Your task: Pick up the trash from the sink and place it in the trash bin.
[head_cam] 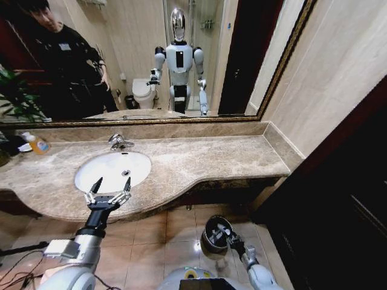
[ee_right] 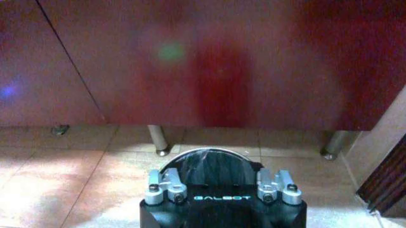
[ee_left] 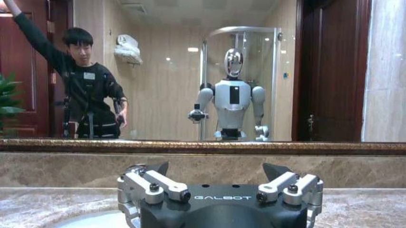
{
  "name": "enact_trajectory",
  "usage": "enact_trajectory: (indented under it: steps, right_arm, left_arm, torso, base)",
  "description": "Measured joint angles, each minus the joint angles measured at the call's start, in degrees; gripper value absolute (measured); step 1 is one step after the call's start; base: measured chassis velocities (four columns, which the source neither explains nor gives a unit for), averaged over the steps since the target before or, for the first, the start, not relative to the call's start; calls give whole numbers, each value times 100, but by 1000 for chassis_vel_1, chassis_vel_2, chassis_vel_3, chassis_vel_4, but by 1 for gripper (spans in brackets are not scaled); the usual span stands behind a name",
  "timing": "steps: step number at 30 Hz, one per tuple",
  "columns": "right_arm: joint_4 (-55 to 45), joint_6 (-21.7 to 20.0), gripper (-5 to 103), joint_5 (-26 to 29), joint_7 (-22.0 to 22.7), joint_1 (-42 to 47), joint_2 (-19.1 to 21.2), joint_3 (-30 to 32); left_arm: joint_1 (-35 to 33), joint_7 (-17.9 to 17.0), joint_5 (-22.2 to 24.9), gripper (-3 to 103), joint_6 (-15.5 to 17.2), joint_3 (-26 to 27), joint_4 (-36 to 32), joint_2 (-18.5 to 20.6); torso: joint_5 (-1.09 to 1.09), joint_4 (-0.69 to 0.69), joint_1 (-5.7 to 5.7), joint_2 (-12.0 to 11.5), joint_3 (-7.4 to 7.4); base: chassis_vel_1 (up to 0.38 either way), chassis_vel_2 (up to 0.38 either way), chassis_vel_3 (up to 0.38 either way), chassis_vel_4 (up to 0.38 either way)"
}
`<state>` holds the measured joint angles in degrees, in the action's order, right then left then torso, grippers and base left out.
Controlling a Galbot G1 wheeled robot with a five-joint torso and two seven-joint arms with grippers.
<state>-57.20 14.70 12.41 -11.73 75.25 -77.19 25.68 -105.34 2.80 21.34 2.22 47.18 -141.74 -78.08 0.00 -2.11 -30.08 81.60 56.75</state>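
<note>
The sink (head_cam: 103,172) is a white oval basin in the beige marble counter, with a chrome tap (head_cam: 119,142) behind it. My left gripper (head_cam: 113,181) hovers open over the basin's front rim with nothing between its fingers. In the left wrist view the left gripper (ee_left: 216,168) faces the mirror, with the basin's edge (ee_left: 89,221) just below it. The trash bin (head_cam: 213,232), a small dark round bucket, stands on the floor below the counter. My right gripper (head_cam: 233,240) hangs at its rim; in the right wrist view the right gripper (ee_right: 216,178) sits over the bin's black inside (ee_right: 212,161). The trash is in view, whitish pieces at the bin's mouth by my right gripper.
An orange soap bottle (head_cam: 37,144) stands at the counter's far left beside a plant (head_cam: 15,96). A wall mirror (head_cam: 151,60) backs the counter. A dark wooden cabinet (head_cam: 344,199) closes in the right side. Red cabinet doors (ee_right: 190,61) on metal legs rise behind the bin.
</note>
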Motion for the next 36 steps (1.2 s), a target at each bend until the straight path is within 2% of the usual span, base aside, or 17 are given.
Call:
enact_trajectory:
  steps: [2, 3, 5, 6, 8, 9, 11, 12, 36]
  right_arm:
    - [-4, -1, 59, 0, 31, -1, -3, -3]
    - [-9, -1, 70, 0, 44, 0, -3, -3]
    - [-18, -1, 70, 0, 53, 3, -3, -4]
    - [-24, -1, 80, 0, 56, 7, -2, -5]
    - [-27, 0, 80, 0, 57, 11, -1, -5]
    - [-31, 1, 91, 0, 58, 20, -2, -5]
    - [-31, 8, 91, 1, 59, 24, -1, -6]
    - [-31, 10, 98, 1, 59, 25, -2, -6]
    - [-84, 15, 100, 33, 72, 44, 22, -3]
  left_arm:
    - [0, 0, 0, 100, 0, 0, 0, 0]
    - [0, 0, 0, 100, 0, 0, 0, 0]
    - [0, 0, 0, 100, 0, 0, 0, 0]
    - [0, 0, 0, 100, 0, 0, 0, 0]
    - [0, 0, 0, 100, 0, 0, 0, 0]
    - [0, 0, 0, 100, 0, 0, 0, 0]
    - [0, 0, 0, 100, 0, 0, 0, 0]
    - [0, 0, 0, 100, 0, 0, 0, 0]
    - [0, 0, 0, 100, 0, 0, 0, 0]
  torso:
    - [0, 0, 0, 0, 0]
    - [0, 0, 0, 0, 0]
    - [0, 0, 0, 0, 0]
    - [0, 0, 0, 0, 0]
    - [0, 0, 0, 0, 0]
    - [0, 0, 0, 0, 0]
    - [0, 0, 0, 0, 0]
    - [0, 0, 0, 0, 0]
    - [0, 0, 0, 0, 0]
  base:
    - [0, 0, 0, 0]
    - [0, 0, 0, 0]
    - [0, 0, 0, 0]
    - [0, 0, 0, 0]
    - [0, 0, 0, 0]
    - [0, 0, 0, 0]
    - [0, 0, 0, 0]
    - [0, 0, 0, 0]
    - [0, 0, 0, 0]
